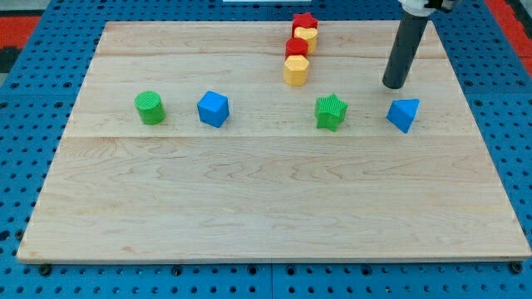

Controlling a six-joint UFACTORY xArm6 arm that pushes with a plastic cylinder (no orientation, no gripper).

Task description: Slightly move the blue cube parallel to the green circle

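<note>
The blue cube [213, 109] sits on the wooden board at the view's left of centre. The green circle [150, 108], a short cylinder, stands just to its left, level with it and a small gap apart. My tip [394, 85] is far off at the view's upper right, well away from both. It stands just above and slightly left of a blue triangular block [403, 115].
A green star [331, 112] lies right of centre. A column of blocks stands at the top centre: a red star [304, 20], a yellow block [307, 36], a red block [297, 47] and a yellow hexagon [296, 71]. The wooden board [266, 216] lies on a blue pegboard.
</note>
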